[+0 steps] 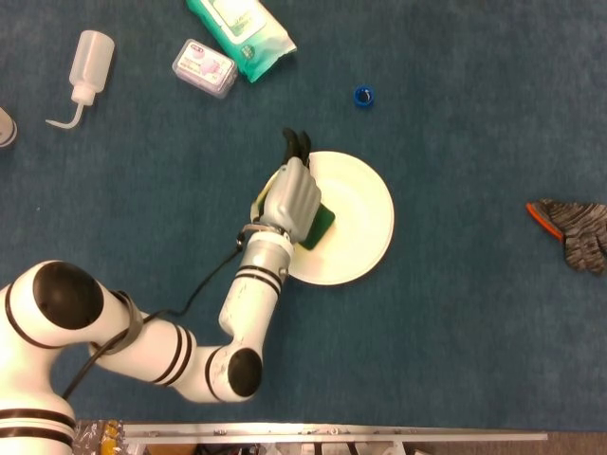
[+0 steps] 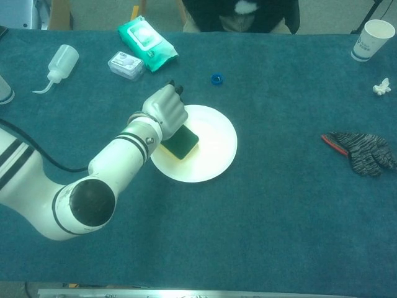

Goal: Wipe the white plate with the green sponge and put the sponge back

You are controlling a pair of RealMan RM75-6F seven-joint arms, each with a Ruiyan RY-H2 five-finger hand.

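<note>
Left hand (image 1: pixel 294 194) has its fingers wrapped over the green sponge (image 1: pixel 318 226), holding it pressed flat on the left part of the white plate (image 1: pixel 356 218). Plate sits mid-table on the blue cloth. Wipes pack (image 1: pixel 239 26) and squeeze bottle (image 1: pixel 87 62) are at the far left, a glove (image 1: pixel 574 230) off right.

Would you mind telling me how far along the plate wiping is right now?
Pickup is done: the left hand holds the green sponge. Wiping is under way, with the sponge pressed on the left part of the white plate. Putting the sponge back on the table remains.
</note>
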